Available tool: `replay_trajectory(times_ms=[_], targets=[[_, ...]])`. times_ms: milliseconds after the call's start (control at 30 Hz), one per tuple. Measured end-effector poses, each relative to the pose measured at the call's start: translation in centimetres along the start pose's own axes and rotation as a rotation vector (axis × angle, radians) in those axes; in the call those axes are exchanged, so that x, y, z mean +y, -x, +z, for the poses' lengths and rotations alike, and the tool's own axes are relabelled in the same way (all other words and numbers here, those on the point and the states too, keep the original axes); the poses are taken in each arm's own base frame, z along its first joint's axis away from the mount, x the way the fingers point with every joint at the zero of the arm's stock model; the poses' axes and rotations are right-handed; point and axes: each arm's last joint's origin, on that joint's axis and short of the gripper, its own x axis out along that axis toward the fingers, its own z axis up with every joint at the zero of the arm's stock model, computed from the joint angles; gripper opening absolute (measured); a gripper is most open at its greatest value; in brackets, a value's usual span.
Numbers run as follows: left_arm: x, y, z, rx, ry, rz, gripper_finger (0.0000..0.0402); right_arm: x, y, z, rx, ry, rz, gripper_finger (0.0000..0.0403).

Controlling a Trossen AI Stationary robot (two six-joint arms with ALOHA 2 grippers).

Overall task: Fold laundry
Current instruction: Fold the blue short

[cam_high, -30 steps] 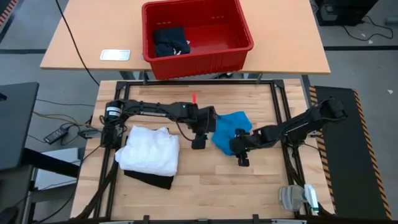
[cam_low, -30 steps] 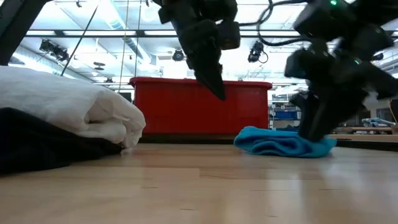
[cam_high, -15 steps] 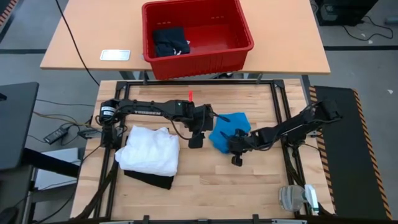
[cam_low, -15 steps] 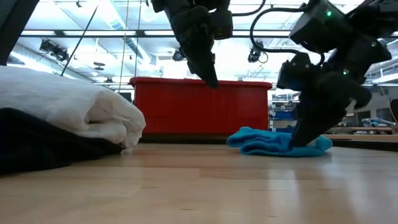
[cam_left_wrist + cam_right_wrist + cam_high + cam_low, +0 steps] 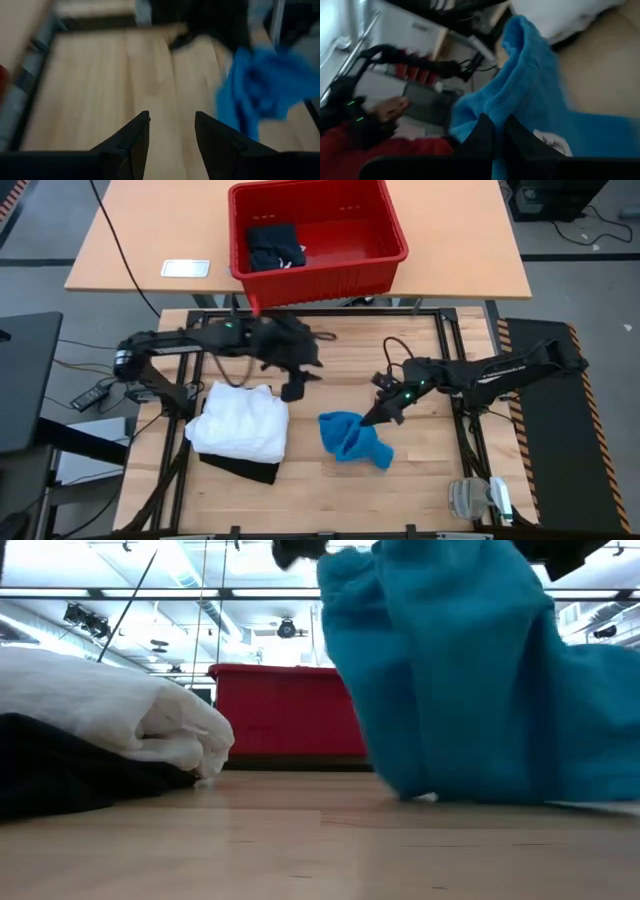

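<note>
High view: folded white T-shirt (image 5: pixel 240 423) lies on the table (image 5: pixel 330 480), stacked on a black garment (image 5: pixel 245 470). Right of the T-shirt, the blue piece (image 5: pixel 352 438) hangs pinched in the right pincer (image 5: pixel 378 415). Left pincer (image 5: pixel 292 390), fingers spread and empty, hovers just beside the T-shirt's far corner.

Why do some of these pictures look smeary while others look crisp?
Left wrist view: the wood and the blue cloth are streaked with blur. Right wrist view: also soft. Low view: the cloth fills the right half of the frame, its edges smeared. High view: sharp and evenly lit, except for the blurred left arm and gripper.
</note>
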Motion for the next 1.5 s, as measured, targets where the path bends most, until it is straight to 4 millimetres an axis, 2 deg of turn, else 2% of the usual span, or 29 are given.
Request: replay_trajectory(times_ms=[67,133,200,300,433,533,667,767,967,1067,1200,1333,1500], targets=[[0.3,1.3,0.3,-0.044,0.004,0.03,0.016,-0.2,0.4,0.4,-0.051,-0.036,-0.03,0.0022],[0.8,1.7,0.2,-0.044,0.013,0.063,0.016,-0.6,0.7,1.0,-0.112,-0.041,-0.073,0.0022],[1.3,1.5,0.0,-0.028,0.025,0.082,0.016,-2.1,0.6,1.3,-0.127,-0.038,-0.19,0.0022],[2.1,0.0,-0.3,0.013,0.039,0.094,0.016,-5.3,0.4,1.6,-0.131,0.032,-0.398,0.0022],[2.6,-2.7,-1.0,0.094,0.049,0.088,0.016,-9.1,0.1,2.5,-0.141,0.151,-0.588,0.0022],[2.5,-4.1,-1.7,0.166,0.053,0.074,0.016,-10.4,-0.5,2.6,-0.092,0.231,-0.608,0.0022],[2.0,-4.8,-2.4,0.237,0.051,0.054,0.016,-9.6,-1.6,1.4,0.005,0.383,-0.552,0.0022],[1.7,-4.8,-2.6,0.264,0.049,0.046,0.016,-8.0,-2.3,0.2,0.044,0.54,-0.494,0.0022],[1.4,-4.9,-2.3,0.235,0.063,0.047,0.016,-6.2,-3.9,-3.5,0.246,0.901,-0.389,0.0025],[1.1,-5.6,-2.0,0.213,0.058,0.04,0.016,-6.3,-4.9,-5.7,0.386,1.033,-0.342,0.0051],[0.1,-8.0,-1.9,0.189,0.068,-0.001,0.016,-6.9,-6.0,-8.4,0.547,1.121,-0.311,0.0079],[-1.0,-11.6,-2.5,0.201,0.089,-0.101,0.016,-7.2,-6.3,-10.5,0.654,1.2,-0.35,0.0085],[-2.6,-16.0,-4.5,0.301,0.146,-0.223,0.016,-5.7,-5.9,-10.7,0.63,1.144,-0.413,0.0093]])
